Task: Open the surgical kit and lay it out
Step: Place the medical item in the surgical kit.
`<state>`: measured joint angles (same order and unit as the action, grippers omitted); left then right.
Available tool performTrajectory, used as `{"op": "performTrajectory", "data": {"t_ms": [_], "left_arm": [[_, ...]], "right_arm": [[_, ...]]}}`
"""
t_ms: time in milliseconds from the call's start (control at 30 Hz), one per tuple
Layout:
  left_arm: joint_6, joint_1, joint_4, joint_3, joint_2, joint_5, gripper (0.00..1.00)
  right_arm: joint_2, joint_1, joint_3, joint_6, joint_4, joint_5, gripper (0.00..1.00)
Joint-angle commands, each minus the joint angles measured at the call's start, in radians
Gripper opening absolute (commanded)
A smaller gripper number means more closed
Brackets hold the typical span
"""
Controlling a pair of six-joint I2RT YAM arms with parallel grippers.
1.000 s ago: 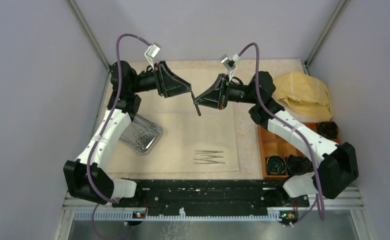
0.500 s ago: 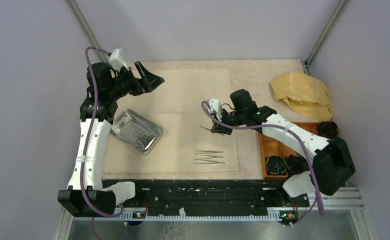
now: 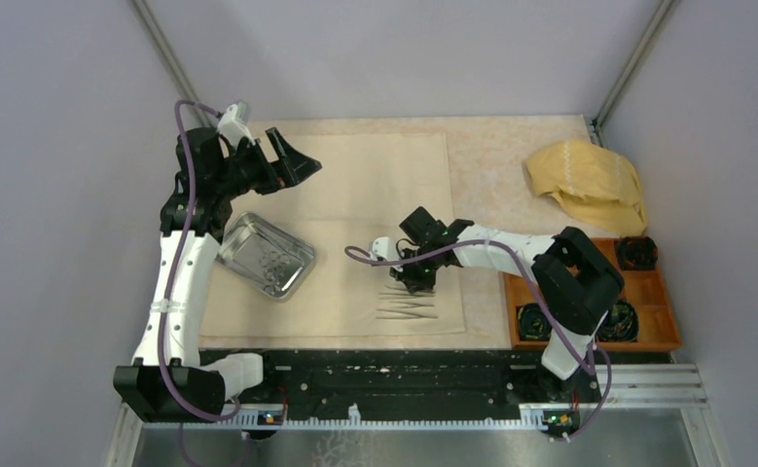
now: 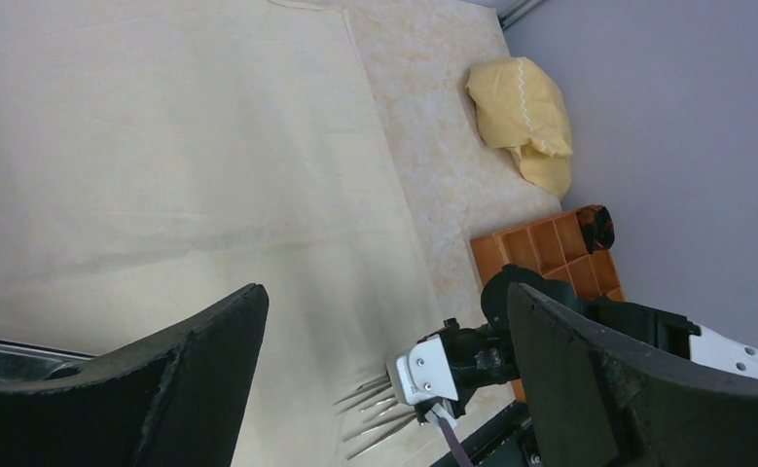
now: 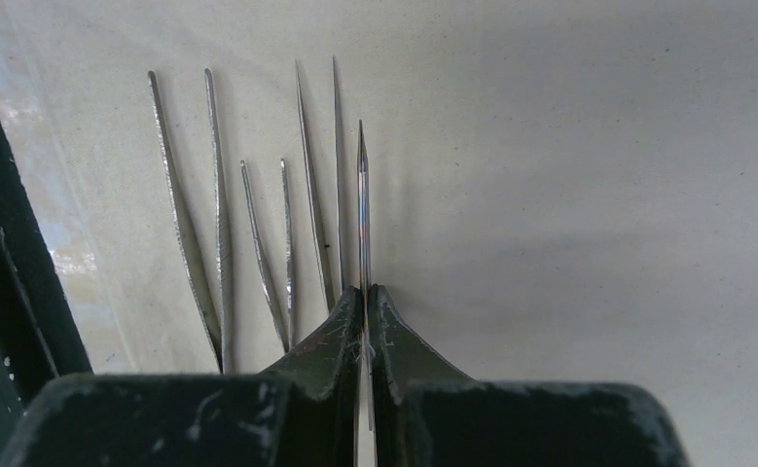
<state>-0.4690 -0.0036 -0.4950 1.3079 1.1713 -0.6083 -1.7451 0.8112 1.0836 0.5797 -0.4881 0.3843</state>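
Nearest my bases, three pairs of tweezers [image 3: 409, 307] lie side by side on the cream cloth sheet [image 5: 598, 146]. They are thin, bright steel, with all their points facing the same way. My right fingers [image 5: 353, 311] sit low just beside them, pinched tight on a slim steel instrument [image 5: 362, 195]. It is a narrow polished sliver seen edge-on, tapering to a sharp tip, and it runs parallel to the nearest tweezers. I cannot tell whether its tip touches the cloth, nor whether it is scissors or another pair of tweezers. The fingers are dark plastic, scuffed pale along their edges.

Further out on my left, the steel tray [image 3: 266, 255] rests over the sheet's left edge, set at a slant. It is shiny and rectangular with rounded corners. Beyond it my left fingers [image 3: 297, 156] hang above the far left part of the sheet, spread wide and grasping nothing.

The sheet lies flat, matte and smooth, with one faint crease across its middle, on the mottled beige table [image 3: 511, 156]. To the right, off the sheet, an orange compartment box [image 3: 653, 297] holds black coils [image 3: 637, 251]. Behind it a mustard-yellow cloth [image 3: 589, 183] lies crumpled.
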Motion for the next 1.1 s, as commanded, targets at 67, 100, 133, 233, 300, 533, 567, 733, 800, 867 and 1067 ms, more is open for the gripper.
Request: {"op": "performTrajectory", "data": {"t_ms": [67, 100, 133, 233, 300, 533, 567, 733, 800, 867, 1067], "left_arm": [[0.003, -0.004, 0.002, -0.001, -0.021, -0.011, 0.98], [0.001, -0.004, 0.005, -0.001, -0.021, -0.013, 0.98], [0.0, -0.004, 0.008, -0.001, -0.019, -0.014, 0.98], [-0.002, -0.004, 0.012, -0.002, -0.014, -0.019, 0.98], [-0.006, -0.004, 0.016, -0.005, -0.012, -0.023, 0.98], [-0.013, -0.003, 0.026, -0.009, -0.006, -0.036, 0.98], [-0.012, -0.003, 0.026, -0.009, -0.008, -0.034, 0.98], [-0.013, -0.003, 0.026, -0.015, -0.009, -0.036, 0.98], [-0.013, -0.003, 0.028, -0.019, -0.01, -0.037, 0.98], [-0.016, -0.003, 0.031, -0.024, -0.011, -0.039, 0.98], [-0.017, -0.003, 0.036, -0.032, -0.011, -0.041, 0.98]], "right_arm": [[-0.02, 0.023, 0.066, -0.003, -0.016, -0.079, 0.0], [-0.02, 0.023, 0.07, -0.003, -0.016, -0.082, 0.0], [-0.018, 0.023, 0.072, -0.001, -0.017, -0.084, 0.0], [-0.023, 0.025, 0.08, 0.003, -0.023, -0.09, 0.0], [-0.034, 0.025, 0.085, 0.003, -0.027, -0.091, 0.0], [-0.058, 0.034, 0.104, -0.003, -0.033, -0.091, 0.0], [-0.059, 0.037, 0.102, -0.002, -0.036, -0.091, 0.0], [-0.057, 0.049, 0.087, -0.01, -0.027, -0.093, 0.0], [-0.063, 0.049, 0.086, -0.01, -0.024, -0.094, 0.0], [-0.068, 0.049, 0.088, -0.011, -0.026, -0.097, 0.0], [-0.076, 0.051, 0.087, -0.01, -0.02, -0.118, 0.0]]}}
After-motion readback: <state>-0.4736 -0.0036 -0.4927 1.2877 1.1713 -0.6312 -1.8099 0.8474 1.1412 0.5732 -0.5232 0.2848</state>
